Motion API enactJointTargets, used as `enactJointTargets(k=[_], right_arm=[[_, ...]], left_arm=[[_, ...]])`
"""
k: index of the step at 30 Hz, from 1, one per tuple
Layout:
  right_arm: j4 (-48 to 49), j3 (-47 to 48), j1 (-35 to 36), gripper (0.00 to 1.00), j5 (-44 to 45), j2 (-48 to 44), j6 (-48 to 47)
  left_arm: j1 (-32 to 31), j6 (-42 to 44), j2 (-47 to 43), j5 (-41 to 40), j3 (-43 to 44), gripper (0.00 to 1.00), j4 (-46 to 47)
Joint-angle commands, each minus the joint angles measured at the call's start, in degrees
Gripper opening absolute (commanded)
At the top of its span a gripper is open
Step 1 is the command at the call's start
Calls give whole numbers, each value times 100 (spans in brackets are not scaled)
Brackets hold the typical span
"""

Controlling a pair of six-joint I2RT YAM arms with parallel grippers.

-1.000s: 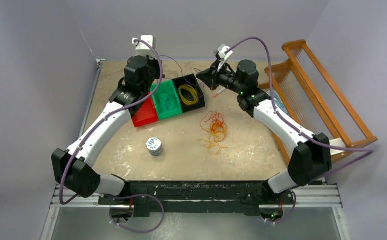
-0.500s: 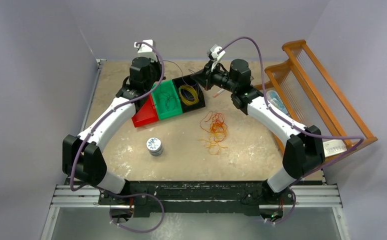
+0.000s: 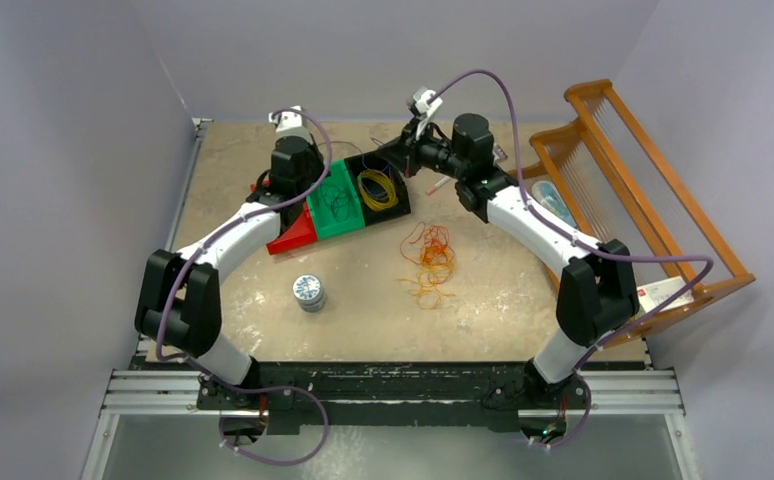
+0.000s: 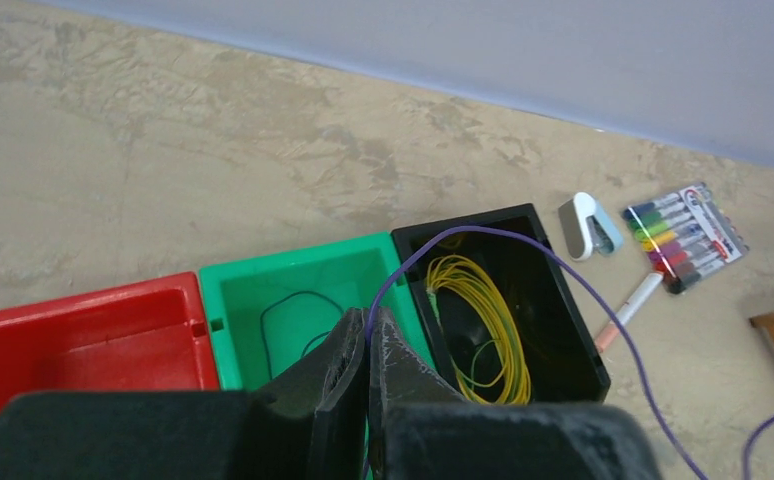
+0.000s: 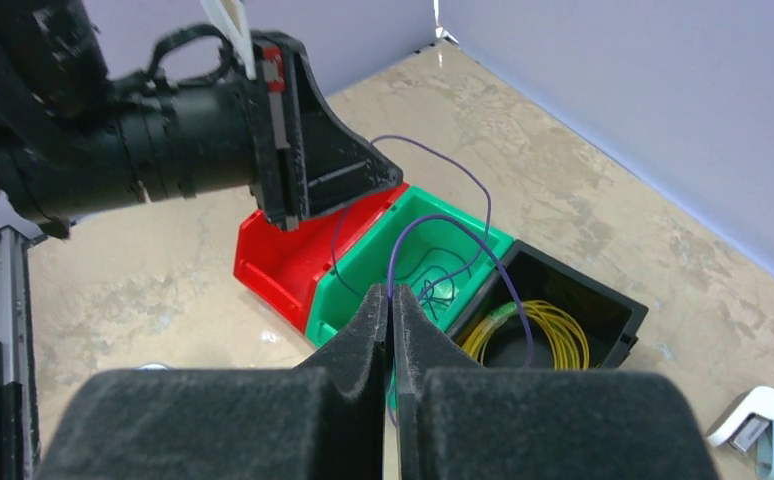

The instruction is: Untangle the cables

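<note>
A thin purple cable (image 4: 483, 232) runs in loose loops above the bins and also shows in the right wrist view (image 5: 463, 180). My left gripper (image 4: 370, 318) is shut on it above the green bin (image 3: 323, 222). My right gripper (image 5: 391, 295) is shut on the same cable, high above the bins, facing the left gripper (image 5: 308, 175). In the top view the left gripper (image 3: 313, 180) and the right gripper (image 3: 383, 152) hang close together. A dark cable (image 4: 283, 305) lies in the green bin. A yellow coil (image 3: 377, 188) lies in the black bin (image 4: 573, 330). An orange-red bundle (image 3: 429, 258) lies on the table.
A red bin (image 3: 288, 235) adjoins the green one on the left. A small tin (image 3: 310, 292) stands near the front. A wooden rack (image 3: 643, 190) fills the right side. A marker pack (image 4: 685, 235), a pen (image 4: 628, 308) and a small white-blue tool (image 4: 588, 225) lie to the right of the black bin.
Both wrists have come in over the bins: the left one moved toward me, the right one moved left. The grippers are closer together, still shut on the purple cable.
</note>
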Motion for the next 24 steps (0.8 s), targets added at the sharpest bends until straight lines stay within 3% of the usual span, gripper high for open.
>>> enactJointTargets(k=[1, 13, 24], right_arm=[[451, 437, 57, 0, -373, 58, 184], [420, 1642, 302, 0, -671, 1345, 444], [-100, 2864, 512, 0, -586, 2779, 166]], left_arm=[[58, -347, 17, -571, -110, 0, 501], [150, -757, 108, -1415, -142, 0, -109], [168, -871, 48, -1428, -182, 0, -444]])
